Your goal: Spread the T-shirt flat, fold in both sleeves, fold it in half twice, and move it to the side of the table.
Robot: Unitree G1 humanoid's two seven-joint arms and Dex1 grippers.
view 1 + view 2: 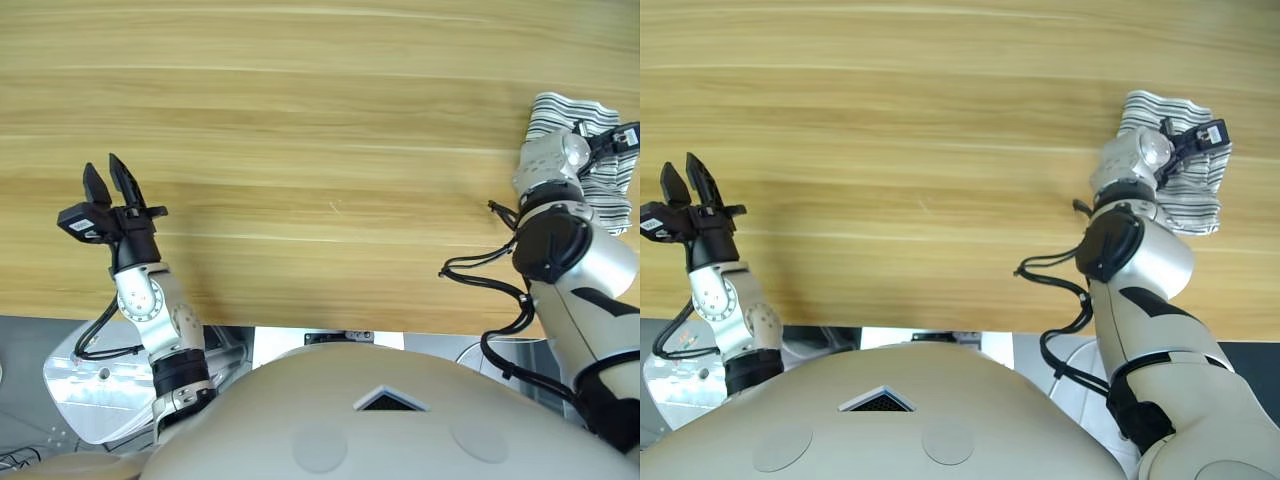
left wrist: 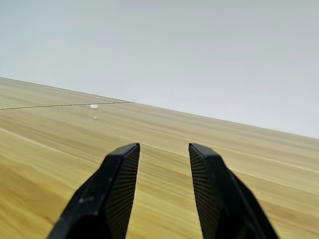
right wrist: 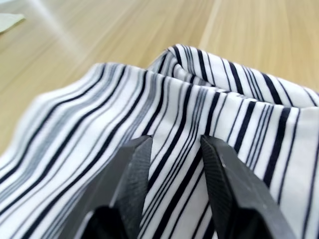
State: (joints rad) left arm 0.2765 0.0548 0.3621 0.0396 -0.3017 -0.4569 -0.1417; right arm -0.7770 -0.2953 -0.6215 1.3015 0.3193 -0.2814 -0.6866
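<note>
Folded black-and-white striped T-shirt point(image 1: 1195, 200) lying at 2 o'clock on the wooden surface point(image 1: 890, 120); right hand point(image 3: 175, 142) part-open, gripping nothing. I'm planning a straight-up retreat, avoiding snags.

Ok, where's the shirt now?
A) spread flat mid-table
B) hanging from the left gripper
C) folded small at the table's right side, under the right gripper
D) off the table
C: the shirt lies as a small folded bundle on the right side of the table, with the right gripper over it; the left gripper is open and empty.
</note>
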